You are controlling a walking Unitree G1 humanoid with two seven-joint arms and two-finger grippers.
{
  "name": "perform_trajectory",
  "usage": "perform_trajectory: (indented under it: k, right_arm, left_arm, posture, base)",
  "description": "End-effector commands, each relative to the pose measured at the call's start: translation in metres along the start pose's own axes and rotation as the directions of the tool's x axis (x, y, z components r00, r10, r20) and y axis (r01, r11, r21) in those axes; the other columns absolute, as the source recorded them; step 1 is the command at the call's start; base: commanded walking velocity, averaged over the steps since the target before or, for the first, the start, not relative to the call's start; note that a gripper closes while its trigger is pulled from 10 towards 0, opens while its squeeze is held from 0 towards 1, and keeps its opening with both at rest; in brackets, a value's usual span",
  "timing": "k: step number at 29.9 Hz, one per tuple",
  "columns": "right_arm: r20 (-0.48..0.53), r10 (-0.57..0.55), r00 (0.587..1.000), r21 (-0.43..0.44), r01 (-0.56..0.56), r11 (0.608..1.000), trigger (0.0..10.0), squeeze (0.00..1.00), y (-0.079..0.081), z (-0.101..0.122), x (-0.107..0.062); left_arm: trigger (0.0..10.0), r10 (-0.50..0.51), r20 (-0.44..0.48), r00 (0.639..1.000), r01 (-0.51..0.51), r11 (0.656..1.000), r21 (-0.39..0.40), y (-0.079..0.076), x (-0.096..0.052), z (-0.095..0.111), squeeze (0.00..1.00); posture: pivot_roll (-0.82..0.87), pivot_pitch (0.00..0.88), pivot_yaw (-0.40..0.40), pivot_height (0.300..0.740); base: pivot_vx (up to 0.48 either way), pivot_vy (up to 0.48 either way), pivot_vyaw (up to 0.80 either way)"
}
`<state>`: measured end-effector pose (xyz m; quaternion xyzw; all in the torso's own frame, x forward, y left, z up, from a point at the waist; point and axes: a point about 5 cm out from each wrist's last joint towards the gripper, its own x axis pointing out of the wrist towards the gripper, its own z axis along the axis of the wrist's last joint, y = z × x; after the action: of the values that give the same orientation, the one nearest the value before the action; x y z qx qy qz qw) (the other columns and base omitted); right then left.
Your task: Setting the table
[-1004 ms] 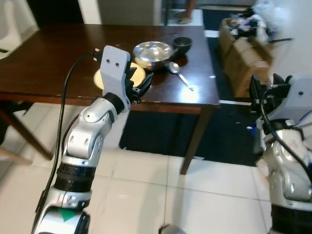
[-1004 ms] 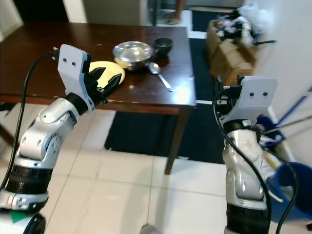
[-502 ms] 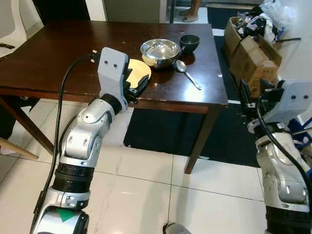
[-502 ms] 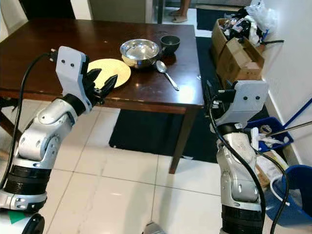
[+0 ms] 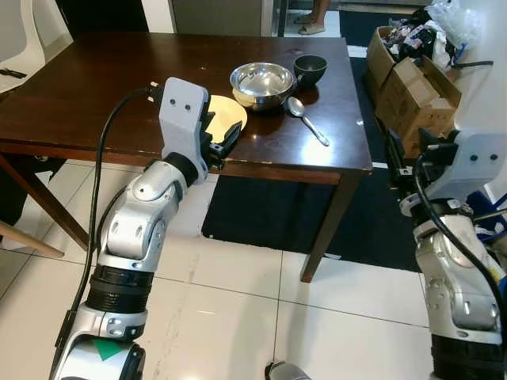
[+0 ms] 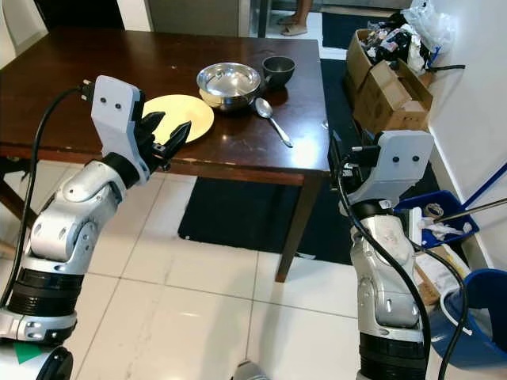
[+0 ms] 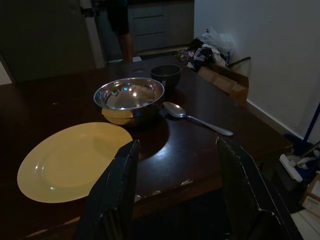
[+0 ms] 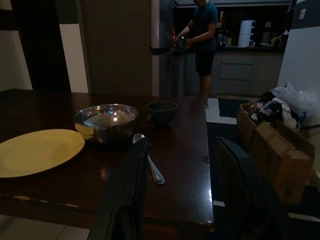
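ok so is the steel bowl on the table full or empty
Empty. The steel bowl sits upright beside the yellow plate, and its shiny inside shows bare metal with only light reflections in it.

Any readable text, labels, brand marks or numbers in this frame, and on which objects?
None can be read.
Yellow plate, steel bowl, dark cup and spoon: plain, no markings visible.
Cardboard boxes by the wall: no print is legible.
Left gripper and right gripper housings: no lettering visible.
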<state>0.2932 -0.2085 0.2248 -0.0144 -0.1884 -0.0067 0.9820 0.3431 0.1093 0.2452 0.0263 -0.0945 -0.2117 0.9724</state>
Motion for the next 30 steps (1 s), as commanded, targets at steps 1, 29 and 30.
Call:
perform_trajectory:
  k: [1,29,30]
  right_arm:
    - [-0.003,0.007,1.0,0.005,-0.007,1.0,10.0,0.0,0.0017,0.0003,0.0]
    - [-0.002,-0.006,1.0,-0.007,0.006,1.0,10.0,0.0,-0.0016,0.0007,-0.0004]
    - [-0.002,-0.007,1.0,-0.007,0.007,1.0,10.0,0.0,-0.0016,0.0006,-0.0005]
  left_arm:
    - [10.0,0.006,-0.012,1.0,-0.006,1.0,-0.003,0.0018,-0.0015,-0.0052,0.0]
    - [10.0,0.0,-0.011,1.0,0.0,1.0,-0.006,0.0012,0.0009,-0.0049,0.0]
    - [10.0,0.0,-0.011,1.0,0.0,1.0,-0.006,0.0012,0.0007,-0.005,0.0]
  posture:
    - [-0.23,0.0,0.088,0.74]
    - [-0.23,0.0,0.094,0.74]
    - [-0.23,0.0,0.095,0.74]
  base:
    - [0.0,0.0,0.0]
    - [0.0,0.0,0.0]
    - [0.0,0.0,0.0]
